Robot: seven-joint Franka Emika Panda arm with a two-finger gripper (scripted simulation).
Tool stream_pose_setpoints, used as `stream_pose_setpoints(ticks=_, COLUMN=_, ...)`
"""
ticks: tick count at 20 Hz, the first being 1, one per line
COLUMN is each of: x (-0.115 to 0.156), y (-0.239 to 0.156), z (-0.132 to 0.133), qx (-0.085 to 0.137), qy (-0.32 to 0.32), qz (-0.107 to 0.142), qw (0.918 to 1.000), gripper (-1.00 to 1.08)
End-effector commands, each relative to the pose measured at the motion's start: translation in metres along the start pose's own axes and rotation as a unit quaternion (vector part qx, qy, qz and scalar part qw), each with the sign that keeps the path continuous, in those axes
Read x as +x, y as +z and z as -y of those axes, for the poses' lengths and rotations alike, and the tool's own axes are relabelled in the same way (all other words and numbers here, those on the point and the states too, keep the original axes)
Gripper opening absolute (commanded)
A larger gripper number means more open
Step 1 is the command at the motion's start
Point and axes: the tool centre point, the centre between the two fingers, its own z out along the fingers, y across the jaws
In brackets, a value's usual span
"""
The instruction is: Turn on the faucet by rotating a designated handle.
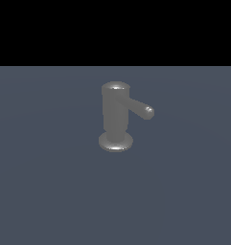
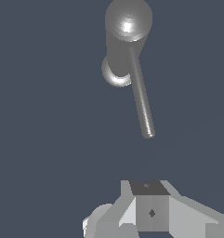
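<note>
Faucet [image 1: 115, 117] upright, handle [image 1: 141, 108] jutting sideways, gripper [image 2: 150, 211] above, apart (wrist view only), fingers' spread unclear.

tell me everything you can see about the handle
The handle is a slim, dull grey metallic rod with a rounded end. It sticks out sideways from near the top of the faucet, pointing toward the exterior view's right and slightly down in that picture. Its inner end joins the upright cylinder; the rest hangs free above the floor. Nothing touches it: in the wrist view the gripper sits apart from the rod's tip, and it does not show in the exterior view at all.
</note>
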Motion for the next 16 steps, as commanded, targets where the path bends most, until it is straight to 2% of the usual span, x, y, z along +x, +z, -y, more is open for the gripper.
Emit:
stream_pose_setpoints(ticks=1, x=0.002, y=0.024, z=0.000, qx=0.000, qy=-0.013, qz=0.002, qw=0.9999, gripper=-1.00)
stream_pose_setpoints(ticks=9, x=0.010, y=0.091, z=-0.001, qx=0.002, qy=-0.051, qz=0.008, qw=0.9986, gripper=-1.00)
stream_pose_setpoints(ticks=16, x=0.016, y=0.132, z=-0.001, qx=0.002, qy=-0.074, qz=0.012, qw=0.9972, gripper=-1.00)
